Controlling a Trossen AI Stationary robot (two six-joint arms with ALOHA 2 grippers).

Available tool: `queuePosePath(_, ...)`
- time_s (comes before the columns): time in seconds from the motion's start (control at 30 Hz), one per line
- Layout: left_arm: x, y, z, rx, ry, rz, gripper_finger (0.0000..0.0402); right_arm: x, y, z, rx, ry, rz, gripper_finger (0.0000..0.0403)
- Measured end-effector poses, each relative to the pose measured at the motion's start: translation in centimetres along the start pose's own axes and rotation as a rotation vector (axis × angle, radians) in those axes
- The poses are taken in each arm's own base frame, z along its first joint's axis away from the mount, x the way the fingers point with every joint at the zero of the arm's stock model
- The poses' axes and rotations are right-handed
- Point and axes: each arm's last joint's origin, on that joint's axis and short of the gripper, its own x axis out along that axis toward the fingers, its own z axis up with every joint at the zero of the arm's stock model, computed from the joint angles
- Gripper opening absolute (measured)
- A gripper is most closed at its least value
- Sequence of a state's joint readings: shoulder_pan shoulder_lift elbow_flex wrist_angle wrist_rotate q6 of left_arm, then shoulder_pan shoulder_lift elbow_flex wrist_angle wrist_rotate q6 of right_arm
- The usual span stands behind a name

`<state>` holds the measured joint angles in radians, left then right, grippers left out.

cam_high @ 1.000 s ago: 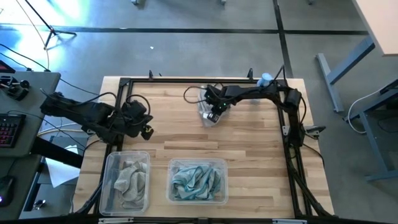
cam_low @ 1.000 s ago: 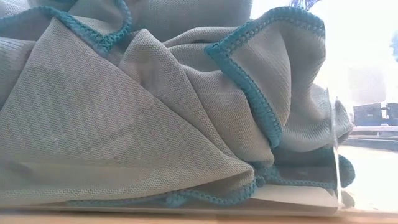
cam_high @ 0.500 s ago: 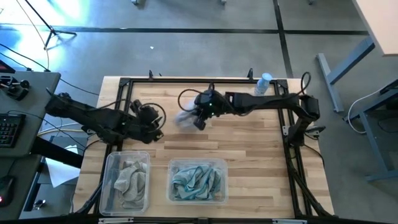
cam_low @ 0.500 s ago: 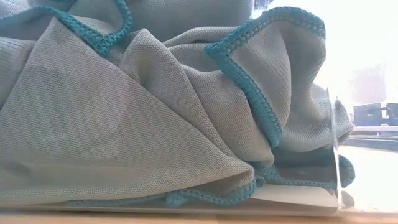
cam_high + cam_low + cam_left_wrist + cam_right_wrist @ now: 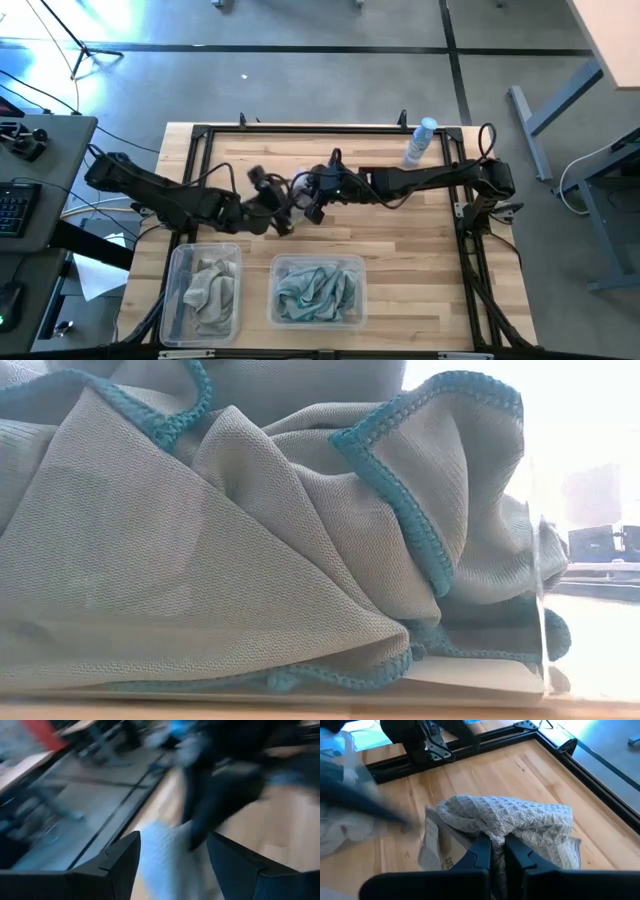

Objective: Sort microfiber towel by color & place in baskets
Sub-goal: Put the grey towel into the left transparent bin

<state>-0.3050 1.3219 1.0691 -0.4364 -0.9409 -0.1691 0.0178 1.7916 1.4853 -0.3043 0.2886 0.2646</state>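
While your right gripper (image 5: 497, 851) is pinched shut on the light grey, waffle-textured microfiber towel (image 5: 520, 822) above the middle of the pale wooden tabletop (image 5: 400, 235), your left gripper (image 5: 172, 865) has its fingers spread wide just beside that cloth, so a handover looks to be in hand. The danger, as I judge it, is that one arm lets go before the other has a firm hold, and the limp towel drops onto the planks; you could also catch only the white tag (image 5: 431, 845) or a loose fold, which would slip. With the two wrists this close, a small misjudged reach might knock them together.

Keep colour in mind too: the narrower clear plastic basket (image 5: 176, 300) at the front left holds grey-beige cloths (image 5: 208, 292), and the wider clear plastic basket (image 5: 354, 266) beside it holds teal-edged cloths (image 5: 316, 292), so this grey one belongs in the narrower tub.

A black metal frame (image 5: 300, 129) borders the tabletop, and a pale blue spray bottle (image 5: 417, 143) stands at the far edge. Beyond lies grey concrete floor (image 5: 300, 80) crossed by dark lines, with a desk and keyboard (image 5: 12, 208) on the left side
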Motion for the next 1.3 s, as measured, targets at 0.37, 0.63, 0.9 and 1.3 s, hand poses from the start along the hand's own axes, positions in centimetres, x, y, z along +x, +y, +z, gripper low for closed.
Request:
queuePosePath(0.37, 1.4, -1.2, 1.1, -0.011, -0.064, -0.199, 0.0218, -1.3, 2.4, 0.0, -0.105, -0.048, 0.070, 0.0006)
queuePosePath(0.63, 1.7, -1.0, 1.0, -0.090, -0.032, -0.257, 0.0218, -2.8, 3.3, 0.4, -0.217, -0.086, 0.092, 0.0005)
queuePosePath(0.9, 1.7, -0.9, 0.9, -0.038, -0.023, -0.223, 0.0218, -3.6, 2.7, 1.2, -0.068, -0.108, 0.110, 0.0005)
queuePosePath(1.3, 2.0, -0.1, 0.2, 0.148, 0.006, 0.013, 0.0218, -5.5, 0.7, 3.6, 0.165, -0.165, 0.303, 0.0005)
